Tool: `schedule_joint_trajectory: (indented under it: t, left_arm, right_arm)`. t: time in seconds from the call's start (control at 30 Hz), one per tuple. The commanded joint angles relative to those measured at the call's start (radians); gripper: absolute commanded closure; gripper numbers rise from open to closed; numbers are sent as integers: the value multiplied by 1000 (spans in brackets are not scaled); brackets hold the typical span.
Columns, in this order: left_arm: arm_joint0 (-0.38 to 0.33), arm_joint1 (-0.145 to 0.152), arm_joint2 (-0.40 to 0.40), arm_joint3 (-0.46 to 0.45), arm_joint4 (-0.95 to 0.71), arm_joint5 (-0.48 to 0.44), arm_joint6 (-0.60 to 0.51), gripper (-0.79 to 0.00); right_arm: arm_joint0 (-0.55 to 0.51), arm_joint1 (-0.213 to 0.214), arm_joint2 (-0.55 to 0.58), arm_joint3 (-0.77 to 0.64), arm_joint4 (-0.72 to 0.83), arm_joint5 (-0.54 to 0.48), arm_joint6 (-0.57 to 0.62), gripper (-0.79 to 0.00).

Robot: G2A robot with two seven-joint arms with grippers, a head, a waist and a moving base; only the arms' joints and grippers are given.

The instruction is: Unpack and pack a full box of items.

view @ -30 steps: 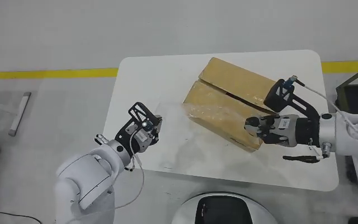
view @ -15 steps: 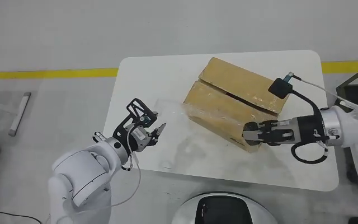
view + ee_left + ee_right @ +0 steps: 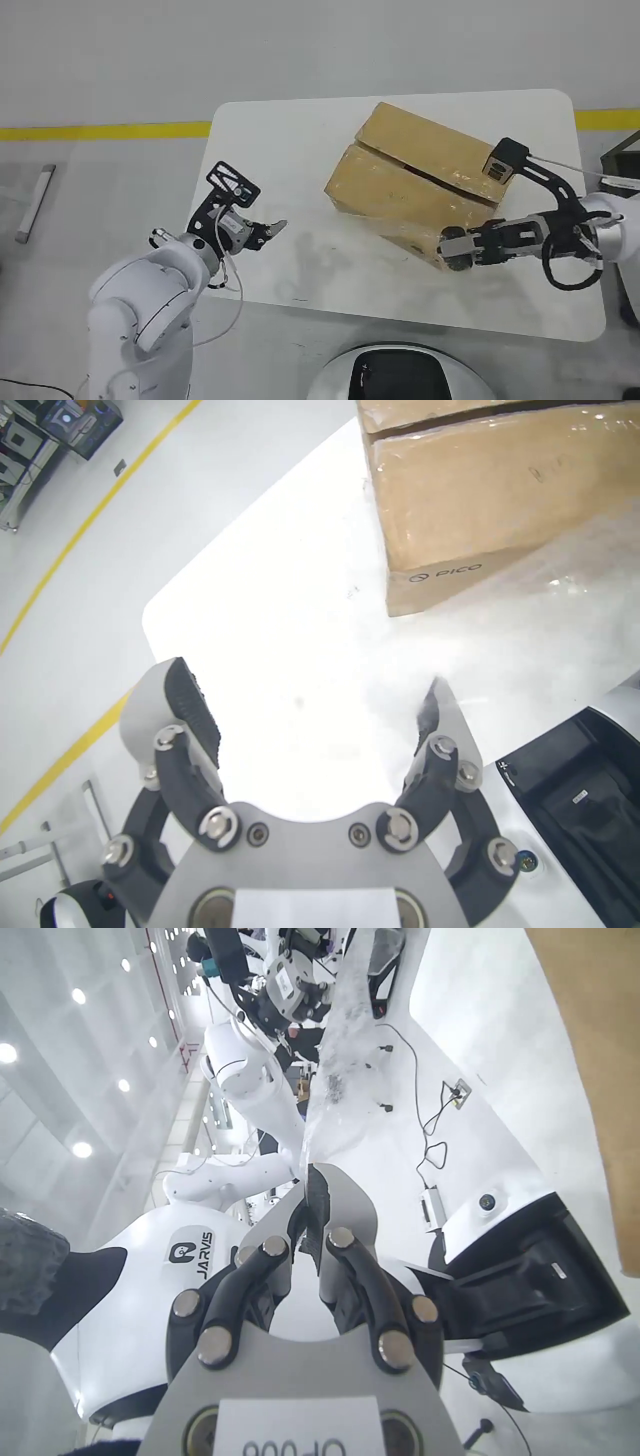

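A brown cardboard box point(image 3: 410, 190) lies slantwise on the white table point(image 3: 270, 140), its top flaps closed along a seam. A clear plastic film point(image 3: 340, 1028) stretches from the box's near corner across the table. My right gripper point(image 3: 450, 248) is at that near corner, shut on the film's edge point(image 3: 312, 1178). My left gripper point(image 3: 262, 232) hovers open over the table's left part, apart from the box point(image 3: 490, 495). The hazy film point(image 3: 550, 610) lies beside one of its fingers point(image 3: 435, 710); its jaws point(image 3: 307, 690) have nothing between them.
A yellow line point(image 3: 100, 130) runs across the grey floor behind the table. A grey rod point(image 3: 33, 200) lies on the floor at far left. A dark object point(image 3: 625, 170) stands past the table's right edge. Bare table shows between the left gripper and the box.
The left gripper has opened and drawn back to the left, away from the box. The right gripper has turned and stayed at the box's near corner with the film.
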Motion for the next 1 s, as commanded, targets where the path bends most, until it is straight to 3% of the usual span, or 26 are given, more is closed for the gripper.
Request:
schedule_joint_trajectory:
  t: [0.0,0.3,0.77,0.87,0.97]
  left_arm:
    - [-1,2,1,4,11,8,13,-785]
    - [1,14,-11,23,42,35,49,-785]
    - [-10,22,12,10,102,117,208,-785]
    - [-7,21,32,22,107,154,234,-785]
    - [-8,21,50,33,140,185,229,-785]
  right_arm:
    - [-15,8,5,2,17,4,-4,0]
    - [-63,34,45,-13,68,16,-16,0]
    - [-84,83,-34,-59,-2,-35,35,0]
    - [-70,80,-31,-48,108,-48,-1,0]
    - [-70,68,-7,-26,253,-91,-140,0]
